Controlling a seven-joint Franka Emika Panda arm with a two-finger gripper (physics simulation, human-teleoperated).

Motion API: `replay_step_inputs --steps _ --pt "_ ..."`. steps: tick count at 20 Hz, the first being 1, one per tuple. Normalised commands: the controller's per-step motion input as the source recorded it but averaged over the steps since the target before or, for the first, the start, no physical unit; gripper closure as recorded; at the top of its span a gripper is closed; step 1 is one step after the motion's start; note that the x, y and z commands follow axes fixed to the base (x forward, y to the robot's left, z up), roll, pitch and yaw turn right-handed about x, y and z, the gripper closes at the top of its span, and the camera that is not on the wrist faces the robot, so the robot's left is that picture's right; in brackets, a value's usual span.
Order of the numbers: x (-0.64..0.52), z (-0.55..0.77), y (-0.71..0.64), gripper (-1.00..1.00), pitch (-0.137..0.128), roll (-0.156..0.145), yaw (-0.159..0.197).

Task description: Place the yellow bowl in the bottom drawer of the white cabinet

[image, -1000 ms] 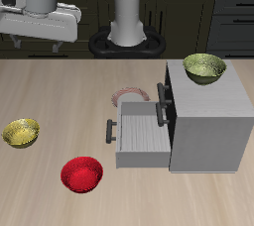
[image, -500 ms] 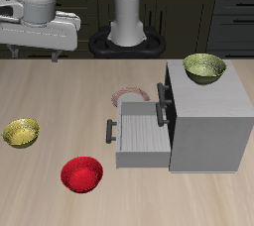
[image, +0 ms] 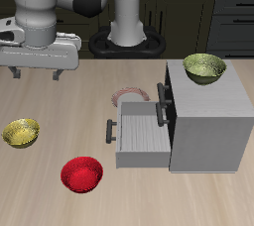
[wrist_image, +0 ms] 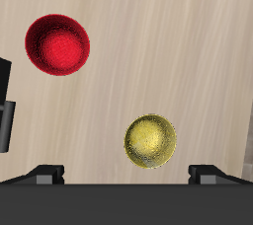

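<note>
The yellow bowl (image: 21, 132) sits upright on the table near its side edge; it also shows in the wrist view (wrist_image: 151, 140). My gripper (image: 35, 72) hangs open and empty high above the table, behind and above the bowl, apart from it. In the wrist view the gripper (wrist_image: 126, 175) has its fingertips (wrist_image: 44, 173) spread wide. The white cabinet (image: 210, 121) stands at the other side of the table. Its bottom drawer (image: 139, 137) is pulled out and holds nothing.
A red bowl (image: 81, 174) (wrist_image: 57, 44) sits near the table's front edge, between the yellow bowl and the drawer. An olive yellow-green bowl (image: 204, 67) rests on the cabinet's top. A plate with a reddish rim (image: 129, 97) lies on the table behind the drawer.
My gripper has moved down and forward, toward the yellow bowl's spot. The bowls and drawer have not moved.
</note>
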Motion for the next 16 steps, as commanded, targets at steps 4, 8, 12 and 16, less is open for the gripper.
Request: replay_step_inputs --steps 4,8,12,16 --pt "0.12 -0.37 0.1 -1.0 0.036 0.033 -0.047" --pt "0.07 -0.36 0.06 -1.0 0.036 0.006 -0.002" --pt "0.02 -0.24 0.01 -1.0 0.02 0.002 0.003" --pt "-0.1 -0.31 -0.17 -1.0 0.027 -0.029 0.037"
